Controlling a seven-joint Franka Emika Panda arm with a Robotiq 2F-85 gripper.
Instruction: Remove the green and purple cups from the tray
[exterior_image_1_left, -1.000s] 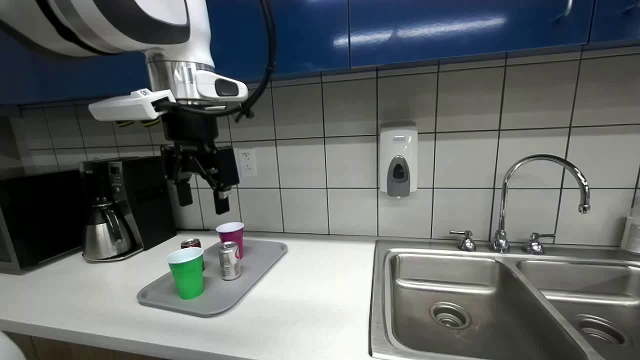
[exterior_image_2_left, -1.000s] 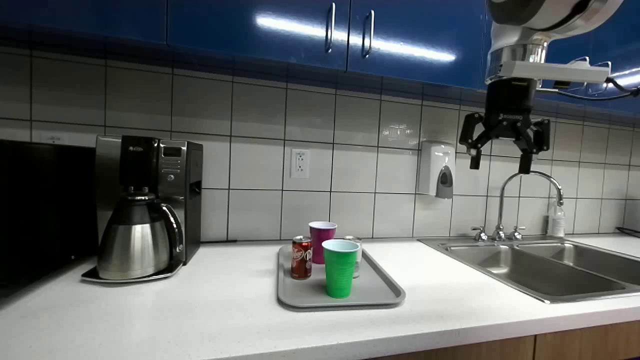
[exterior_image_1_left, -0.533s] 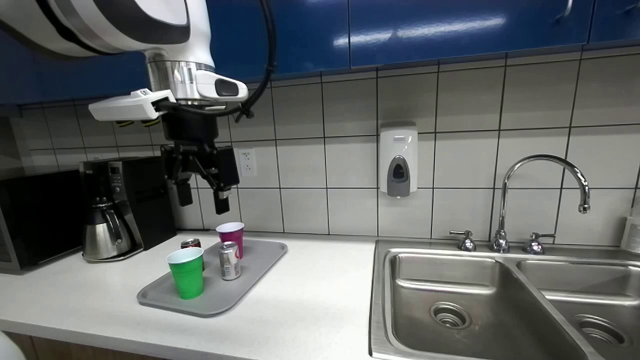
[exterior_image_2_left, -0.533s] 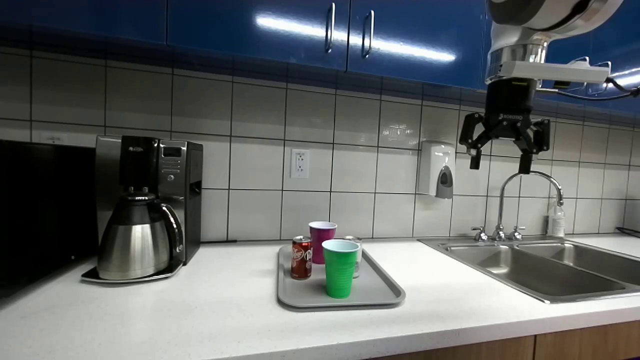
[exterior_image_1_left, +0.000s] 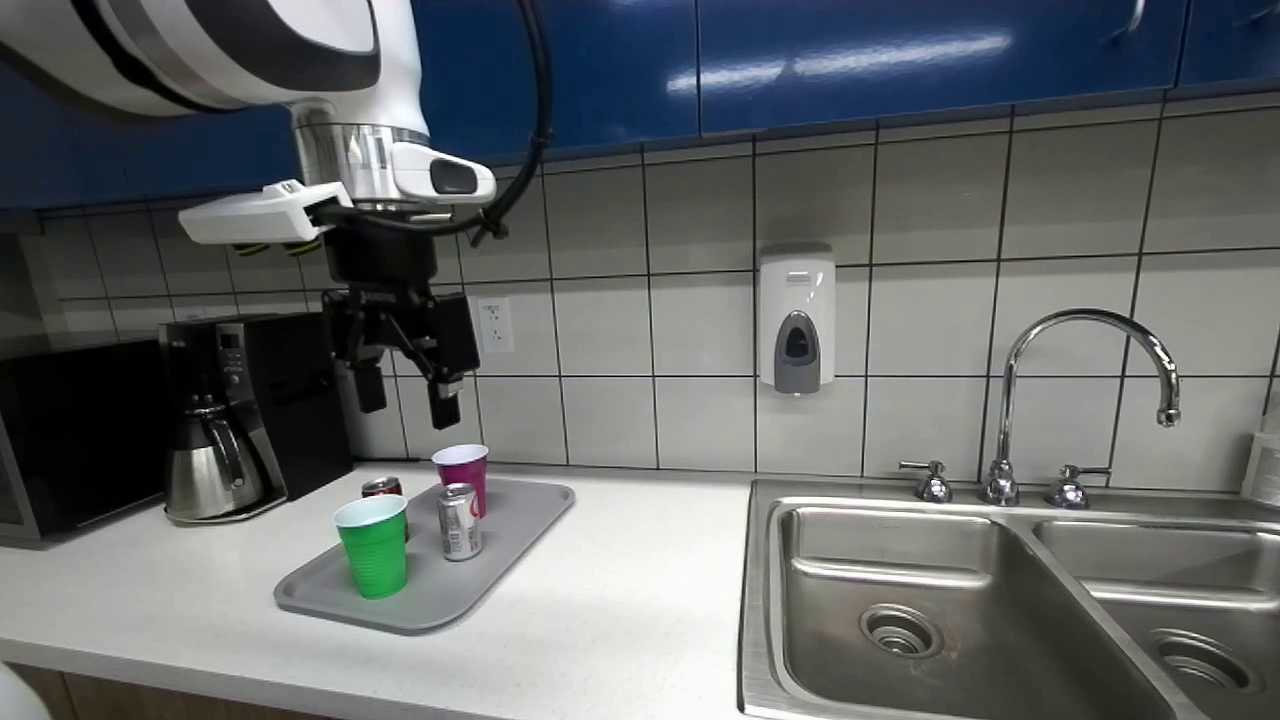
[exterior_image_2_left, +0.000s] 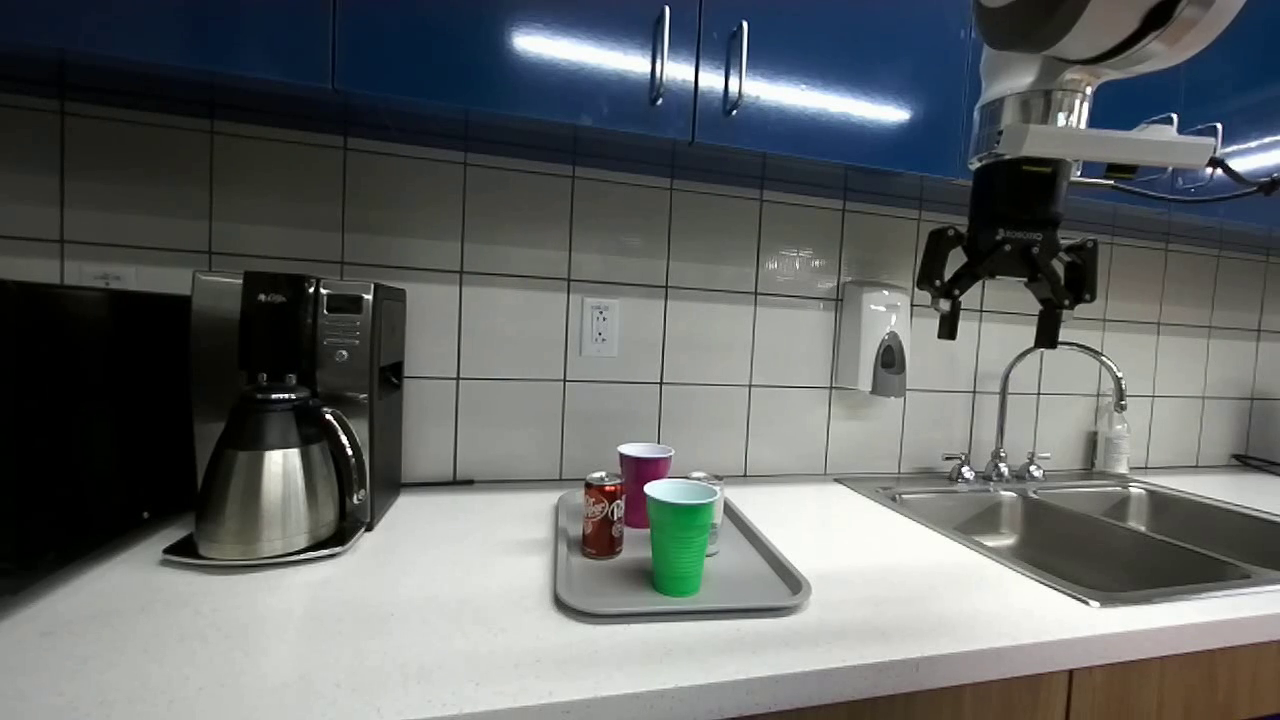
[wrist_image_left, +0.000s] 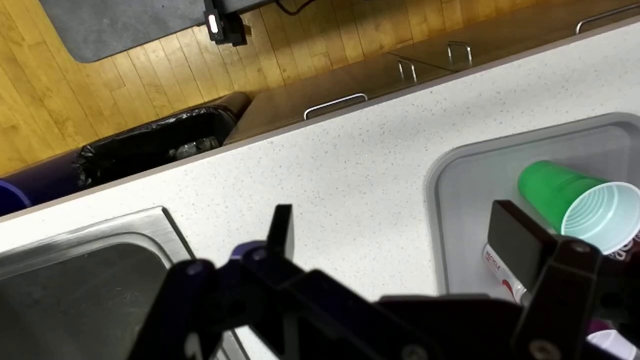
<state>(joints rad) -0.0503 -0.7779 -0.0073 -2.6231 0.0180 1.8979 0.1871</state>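
Pincer (exterior_image_2_left: 998, 328) spread — green cup (exterior_image_2_left: 680, 545), purple cup (exterior_image_2_left: 641, 480) on tray (exterior_image_2_left: 748, 575), below and aside

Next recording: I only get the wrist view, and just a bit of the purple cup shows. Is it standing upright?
Observer: Yes, both exterior views show the purple cup upright on the tray.
Operator: How high are the fingers?
Observer: In both exterior views they hang higher than the rim of the green cup.
Operator: What stands past the tray, away from the sink?
Observer: A coffee maker, in both exterior views.
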